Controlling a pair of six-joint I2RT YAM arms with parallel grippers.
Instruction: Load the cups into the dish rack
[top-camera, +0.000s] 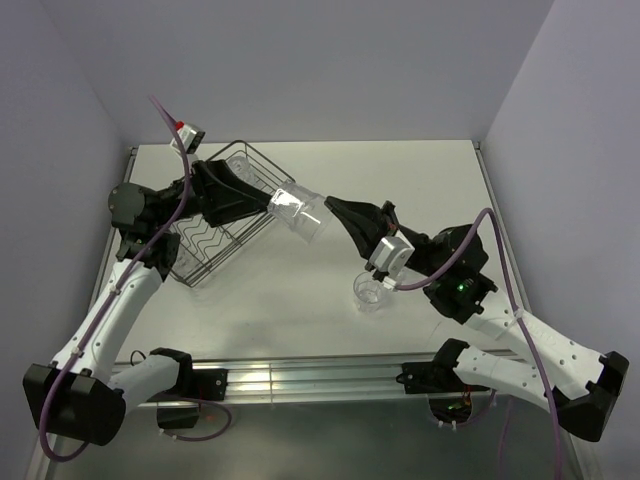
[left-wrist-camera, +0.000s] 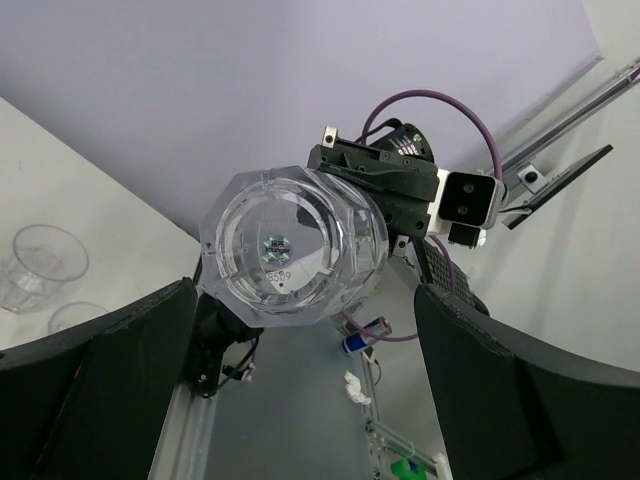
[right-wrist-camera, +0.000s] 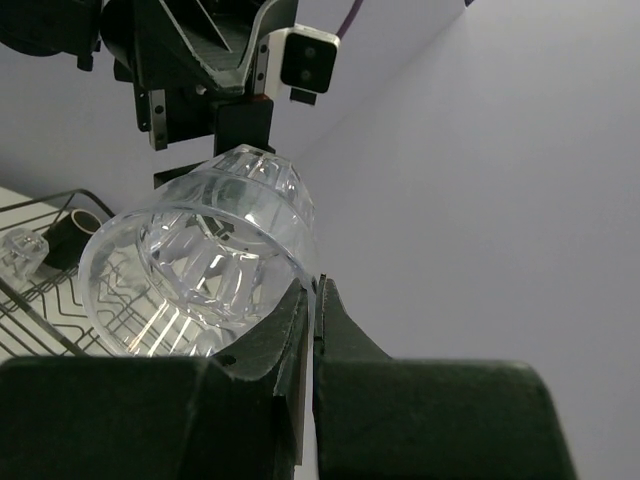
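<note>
Midair, a clear ribbed glass (top-camera: 300, 215) lies tipped on its side between the two arms, above the table (top-camera: 300, 305) and just beside the right edge of the rack (top-camera: 205, 250). Its open mouth faces the right arm and its thick base faces the left arm. The right hand (right-wrist-camera: 308, 292) is pinching the glass by the rim, its two fingers nearly pressed together with only the glass wall between them. The left hand (left-wrist-camera: 302, 290) is spread wide around the base end. Its two dark fingers (left-wrist-camera: 110, 380) stand on either side of the glass, and I cannot tell whether either one touches it. The black wire rack sits on the left part of the table, under the left arm. In the right wrist view a dark brown mug (right-wrist-camera: 70, 240) and a small clear glass (right-wrist-camera: 22, 252) appear inside it. On the table near the right arm stand two more glasses (left-wrist-camera: 40, 265), upright, close together and apart from the rack.
</note>
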